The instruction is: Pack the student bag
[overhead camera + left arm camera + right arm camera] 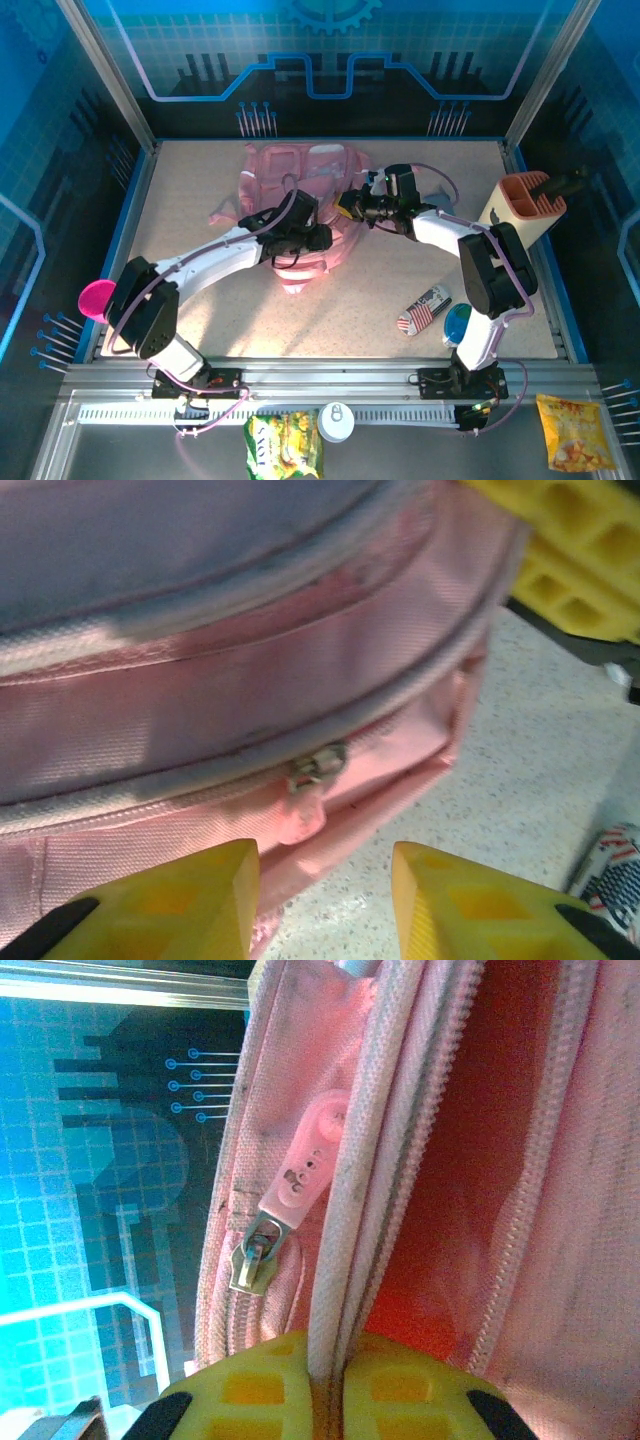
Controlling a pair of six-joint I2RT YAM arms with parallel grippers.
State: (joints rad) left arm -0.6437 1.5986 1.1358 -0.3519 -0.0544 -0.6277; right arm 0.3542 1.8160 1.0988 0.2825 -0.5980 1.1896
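The student bag (300, 175), soft and pink, lies at the back middle of the table. My left gripper (300, 235) is at its near edge. In the left wrist view this gripper (325, 865) is open, its yellow fingers apart over the table beside the bag (250, 680). A pink zip pull (305, 810) hangs just beyond them, ungripped. My right gripper (350, 205) is at the bag's right side. In the right wrist view it (327, 1345) is shut on the pale zip edge of the bag (450, 1160), whose red inside shows. Another zip pull (305, 1165) lies to the left.
A beige-and-orange pen holder (525, 205) stands at the right edge. A flag-patterned pouch (425, 308) and a blue round thing (457, 322) lie near the right arm's base. A pink cup (95, 298) sits at the left edge. Snack packets (285, 445) lie below the rail.
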